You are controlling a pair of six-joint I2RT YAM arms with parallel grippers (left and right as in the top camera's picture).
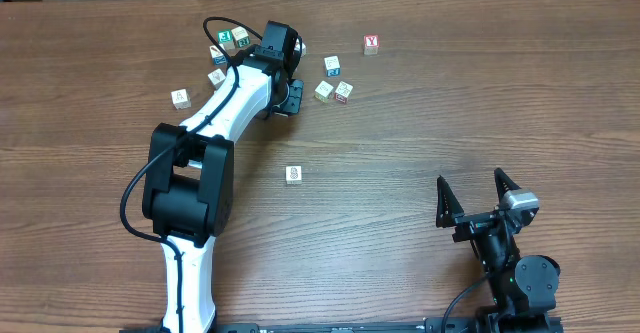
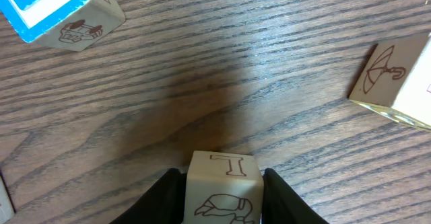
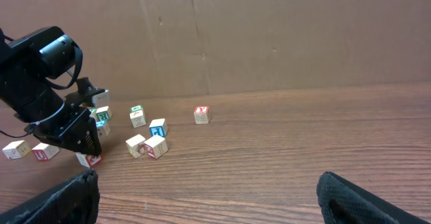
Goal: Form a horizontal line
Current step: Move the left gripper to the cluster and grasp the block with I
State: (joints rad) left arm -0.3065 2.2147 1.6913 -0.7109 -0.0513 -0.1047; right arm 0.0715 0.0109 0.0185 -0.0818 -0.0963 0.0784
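Left jaws part-closed, clamped on a small white wooden cube with brown outline letter point(image 2: 223, 175) in the far-left cluster. Right jaws wide apart, empty, near right. White red-Y cube point(image 1: 371, 44) sat alone, far on the brown wooden worktop point(image 1: 450, 103).

Red Y on a lone white cube point(image 1: 371, 44); outlined L on the block point(image 2: 223, 183) between the jaws.

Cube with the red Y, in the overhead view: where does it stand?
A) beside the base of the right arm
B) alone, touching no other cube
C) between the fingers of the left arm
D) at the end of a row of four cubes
B: the cube with the red Y stands by itself, apart from the other cubes.
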